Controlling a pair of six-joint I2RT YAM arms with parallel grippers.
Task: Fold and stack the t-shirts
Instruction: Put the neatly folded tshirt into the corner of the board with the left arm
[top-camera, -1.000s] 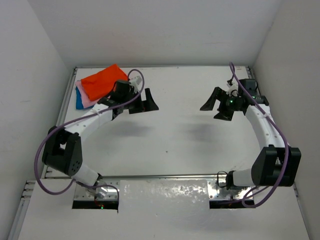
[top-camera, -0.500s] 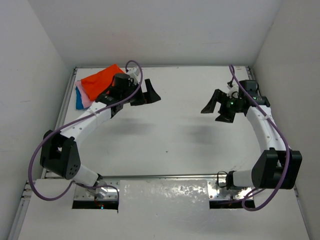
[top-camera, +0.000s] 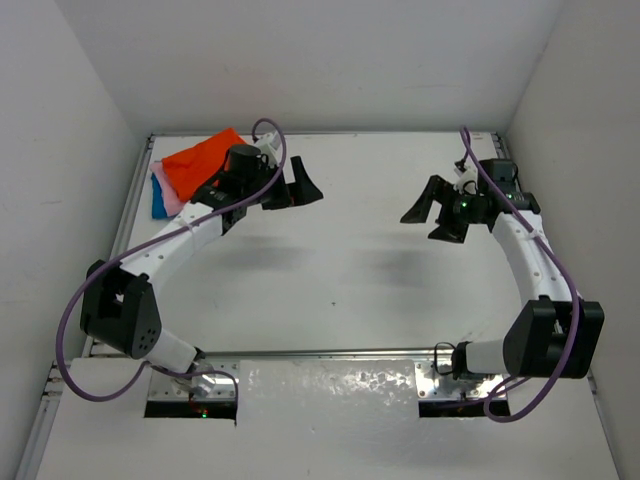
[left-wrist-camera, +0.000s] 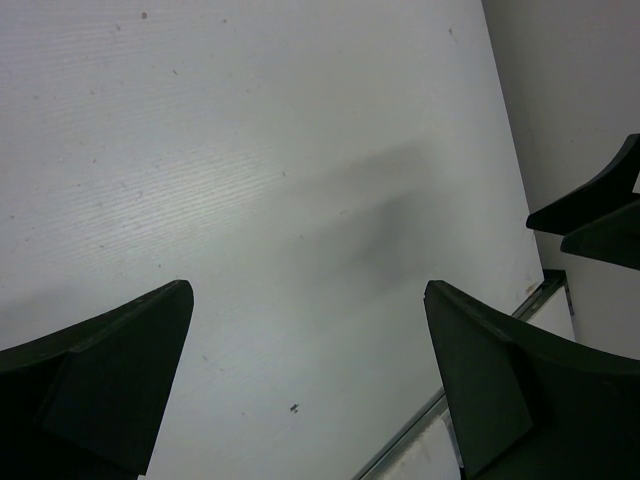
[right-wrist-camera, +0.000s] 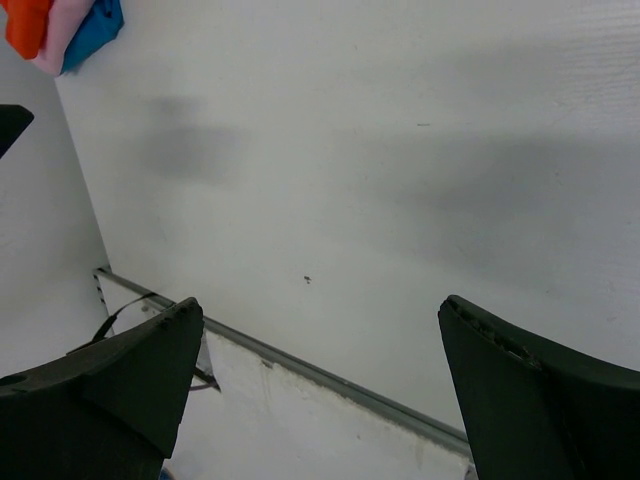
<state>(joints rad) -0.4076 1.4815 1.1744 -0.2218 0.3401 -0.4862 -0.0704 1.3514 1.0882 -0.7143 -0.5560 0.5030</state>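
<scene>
T-shirts (top-camera: 192, 168) stacked at table (top-camera: 340, 290) far-left corner; left gripper (top-camera: 296, 192) nearer, pointing away from them, jaws wide, empty; right gripper (top-camera: 428, 222) likewise, well apart.

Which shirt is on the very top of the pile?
The orange-red t-shirt is on top. The pink t-shirt and the blue t-shirt only peek out from under its edge.

Bright even light, soft shadows, sharp focus
</scene>
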